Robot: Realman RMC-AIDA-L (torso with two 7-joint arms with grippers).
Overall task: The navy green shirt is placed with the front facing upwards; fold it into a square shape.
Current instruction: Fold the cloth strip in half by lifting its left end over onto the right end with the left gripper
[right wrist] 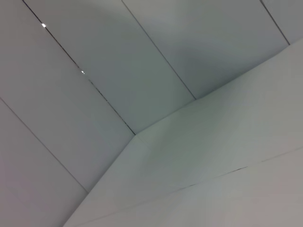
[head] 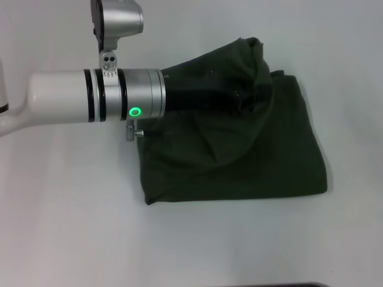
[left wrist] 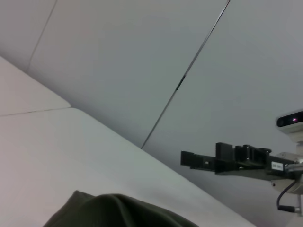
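— So where is the navy green shirt (head: 239, 161)?
— On the white table (head: 72, 227), folded to a rough rectangle, with one flap lifted off it.
— Who lifts it?
— The left gripper (head: 242, 98) reaches across from the left, its tip buried in the raised cloth, clamped on that fold.
— And the right gripper?
— Out of sight; its camera shows only bare panels.

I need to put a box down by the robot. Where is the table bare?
Bare table lies in front of the shirt and beside it on the robot's right. The middle is crowded: the left arm reaches across over the shirt's raised fold.
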